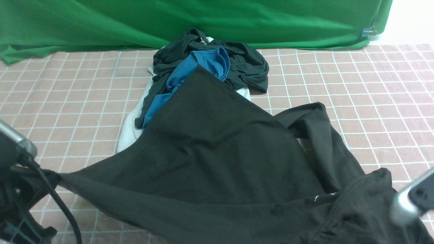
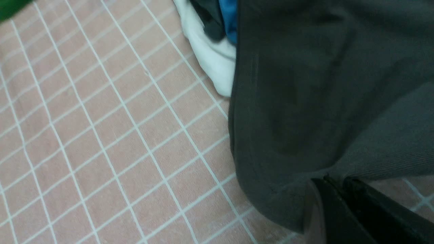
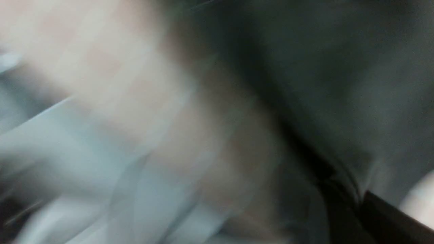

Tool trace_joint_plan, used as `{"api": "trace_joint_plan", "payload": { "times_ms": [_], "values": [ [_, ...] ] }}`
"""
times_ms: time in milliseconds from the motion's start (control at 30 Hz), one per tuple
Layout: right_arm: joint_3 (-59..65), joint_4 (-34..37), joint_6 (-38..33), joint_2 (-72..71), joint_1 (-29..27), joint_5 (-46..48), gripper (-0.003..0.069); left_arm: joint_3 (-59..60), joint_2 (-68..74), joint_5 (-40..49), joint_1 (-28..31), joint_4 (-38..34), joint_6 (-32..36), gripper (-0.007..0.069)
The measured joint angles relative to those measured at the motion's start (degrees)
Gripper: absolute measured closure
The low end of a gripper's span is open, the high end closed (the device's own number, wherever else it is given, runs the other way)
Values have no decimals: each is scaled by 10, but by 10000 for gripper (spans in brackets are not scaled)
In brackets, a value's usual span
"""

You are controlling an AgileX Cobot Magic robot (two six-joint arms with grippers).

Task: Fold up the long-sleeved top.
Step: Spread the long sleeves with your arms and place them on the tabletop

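Observation:
The long-sleeved top (image 1: 217, 149), large and black, lies spread across the near half of the checked table, and a sliver of white print (image 1: 317, 197) shows near its bunched right end. My left gripper (image 1: 54, 177) at the lower left is shut on the top's left edge and pulls it taut; the left wrist view shows the jaws (image 2: 334, 181) pinching the dark fabric (image 2: 305, 101). My right arm (image 1: 412, 200) reaches into the bunched fabric at the lower right. The right wrist view is blurred, but the right gripper (image 3: 359, 198) looks shut with black cloth (image 3: 339, 84) running into its tip.
A pile of other clothes sits at the back centre: a dark garment (image 1: 247, 64), a blue T-shirt (image 1: 206, 64) and a white one (image 1: 130, 130), which the top partly covers. A green backdrop (image 1: 203, 20) hangs behind. Pink checked cloth (image 1: 67, 101) covers the table.

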Motion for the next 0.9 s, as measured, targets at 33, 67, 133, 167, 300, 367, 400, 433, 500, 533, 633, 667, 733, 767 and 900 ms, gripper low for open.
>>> {"api": "trace_joint_plan", "payload": {
  "times_ms": [33, 67, 133, 167, 300, 367, 400, 433, 500, 533, 633, 667, 733, 767, 900],
  "values": [
    [0, -42, 22, 1, 0, -2, 613, 0, 0, -2, 0, 0, 0, 592],
    [0, -67, 32, 3, 0, -6, 613, 0, 0, -3, 0, 0, 0, 592],
    [0, -90, 55, 4, 0, -26, 613, 0, 0, -2, 0, 0, 0, 592],
    [0, -82, 60, 5, 0, -39, 613, 0, 0, -2, 0, 1, 0, 592],
    [0, 31, 34, 20, 1, -72, 613, 0, 0, 13, 0, 10, 5, 592],
    [3, 129, -15, 38, 2, -73, 613, 0, 0, 23, 0, 17, 7, 592],
    [4, 153, -31, 46, 2, -73, 613, 0, 0, 25, 0, 19, 7, 592],
    [7, 185, -54, 55, 3, -73, 612, 0, 0, 27, 0, 20, 7, 592],
    [8, 218, -87, 75, 3, -77, 606, 0, 0, 27, 0, 21, 8, 592],
    [8, 225, -101, 83, 3, -81, 602, 0, 0, 27, 0, 21, 8, 592],
    [0, 214, -128, 92, 3, -85, 601, 0, 0, 27, 0, 24, 8, 592],
    [-16, 190, -127, 92, 3, -79, 601, 0, 0, 27, 0, 26, 9, 592],
    [-59, 120, -114, 92, 3, -54, 611, 0, 0, 27, 0, 31, 9, 592],
    [-80, 85, -104, 92, 3, -43, 614, 0, 0, 26, 0, 35, 11, 592],
    [-165, -34, -73, 89, 3, 2, 614, 0, 0, 16, 0, 44, 11, 592]
  ]
}}
